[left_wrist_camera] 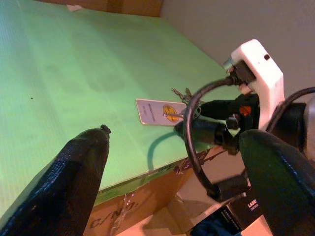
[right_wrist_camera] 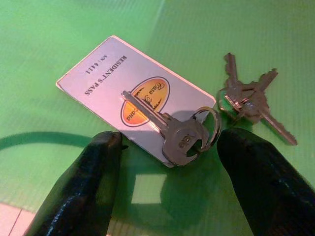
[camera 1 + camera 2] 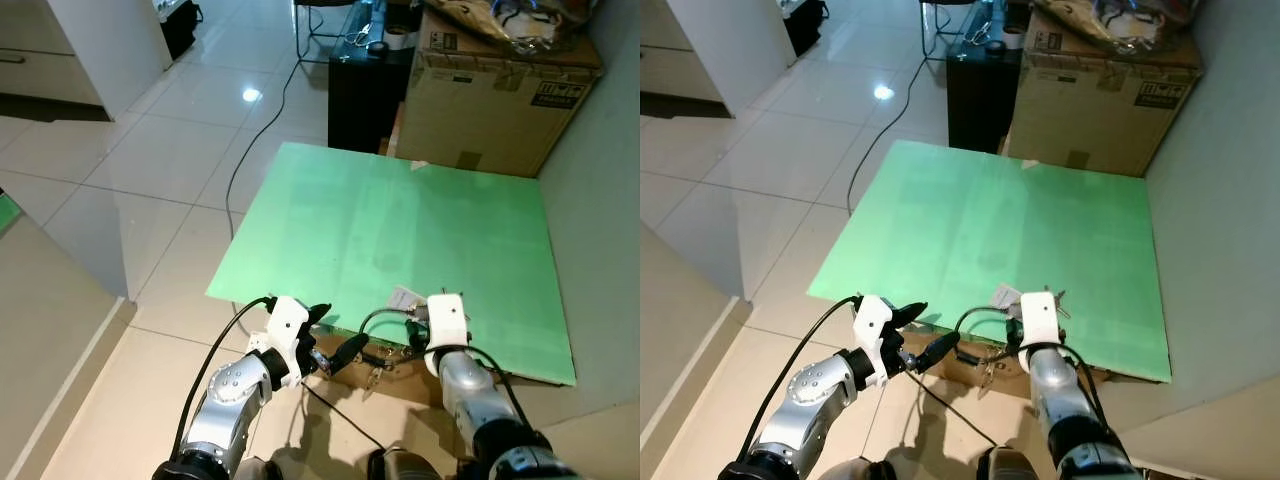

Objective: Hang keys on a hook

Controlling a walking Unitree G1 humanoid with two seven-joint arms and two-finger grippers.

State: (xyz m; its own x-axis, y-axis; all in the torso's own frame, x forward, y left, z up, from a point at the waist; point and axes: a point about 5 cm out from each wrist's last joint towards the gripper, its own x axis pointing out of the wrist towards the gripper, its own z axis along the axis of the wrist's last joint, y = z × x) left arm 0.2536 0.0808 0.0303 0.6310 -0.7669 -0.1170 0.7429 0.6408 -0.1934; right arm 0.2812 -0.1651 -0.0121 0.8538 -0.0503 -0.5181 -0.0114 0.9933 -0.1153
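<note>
A set of keys [image 2: 167, 125] lies flat on a green board [image 3: 400, 220], near its front edge. One silver key rests across a white resident's pass card [image 2: 98, 78], and a ring joins it to a small bunch of keys [image 2: 248, 101] beside the card. My right gripper [image 2: 170, 142] is open and low over the board, one black finger on each side of the key on the card, holding nothing. My left gripper [image 3: 335, 333] is open at the board's front edge, just left of the right one, holding nothing. It points at the card [image 1: 157, 112].
The green board lies on a cardboard base above the tiled floor. A large cardboard box [image 3: 490, 90] and a black cabinet [image 3: 365, 85] stand behind it. A grey wall [image 3: 610, 200] runs along the right. A black cable [image 3: 250, 150] trails across the floor to the left.
</note>
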